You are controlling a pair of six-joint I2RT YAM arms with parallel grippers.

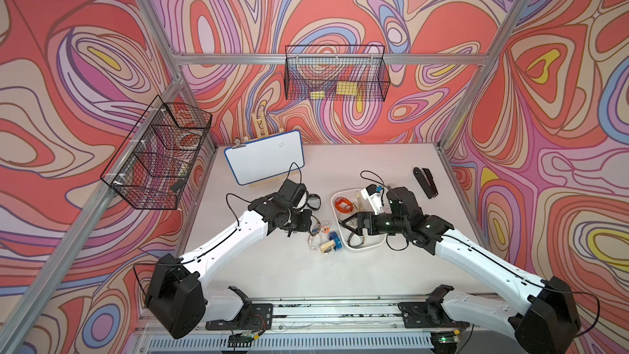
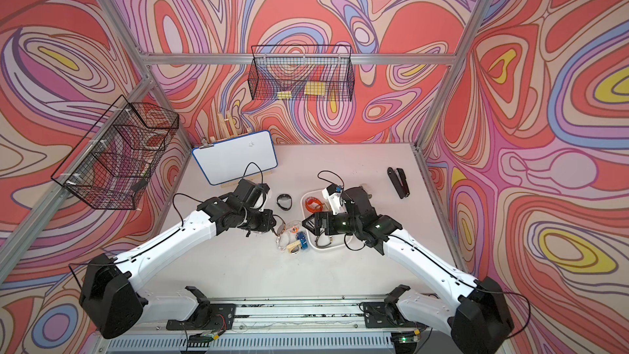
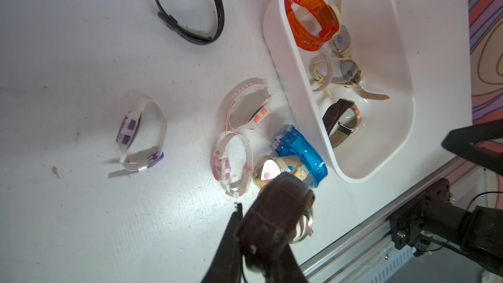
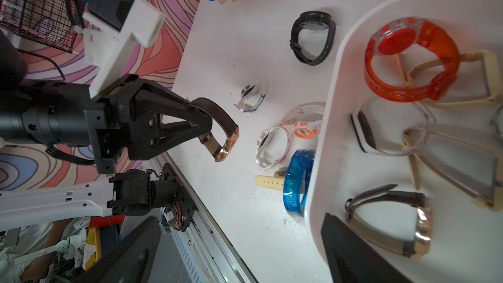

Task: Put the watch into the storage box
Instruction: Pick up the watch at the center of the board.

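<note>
Roughly halfway: one watch gripped, several already boxed.
My left hand (image 4: 206, 129) is clamped on the brown-strap watch (image 4: 221, 134), apparently off the desk (image 3: 81, 227), beside the storage box (image 3: 337, 164) and not yet over it. My right hand (image 1: 352, 224) hangs wide open above the box. I count six loose watches beside the box, left to move.

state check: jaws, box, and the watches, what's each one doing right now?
left gripper: jaws shut on the brown-strap watch.
brown-strap watch: held, strap looped, looks clear of the table.
right gripper: jaws open, empty.
storage box: open-topped, several watches inside, room left.
black watch: strap closed in a loop, on the table outside the box.
blue watch: strap closed, on the table beside the box.
</note>
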